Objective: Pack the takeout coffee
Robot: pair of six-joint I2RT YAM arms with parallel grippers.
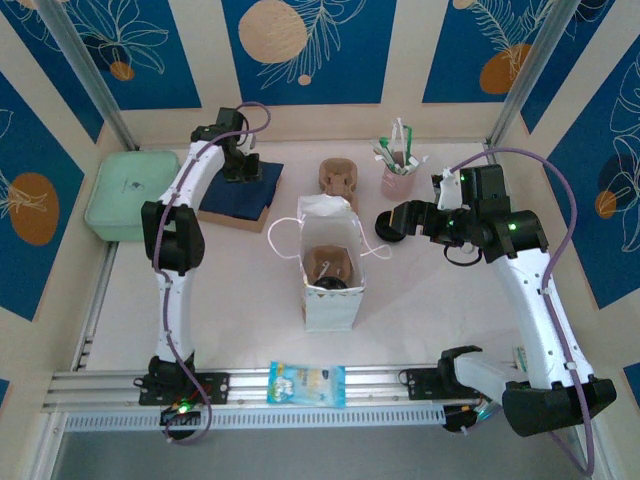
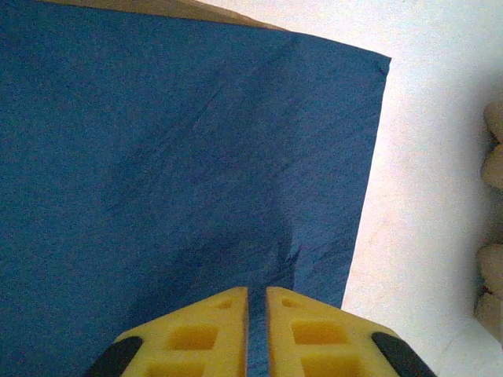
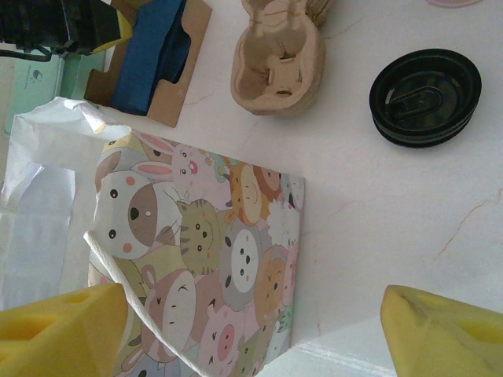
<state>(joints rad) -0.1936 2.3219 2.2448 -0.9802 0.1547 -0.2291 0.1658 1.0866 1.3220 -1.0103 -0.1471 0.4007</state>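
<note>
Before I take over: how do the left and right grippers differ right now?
The left gripper has its fingers almost together, with just a thin slit between them; the right gripper has its fingers wide apart. The left gripper hovers close over the blue napkin; the right gripper sits to the right of the cartoon-printed bag, facing it. Both have yellow fingers and hold nothing.

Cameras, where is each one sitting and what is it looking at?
Top external: above and behind, looking down at the table; left arm and right arm show.
Left wrist: on the left arm, close above the blue napkin; left gripper shows.
Right wrist: on the right arm, facing the cartoon bag; right gripper shows.
Shared: all three see the blue napkin.
</note>
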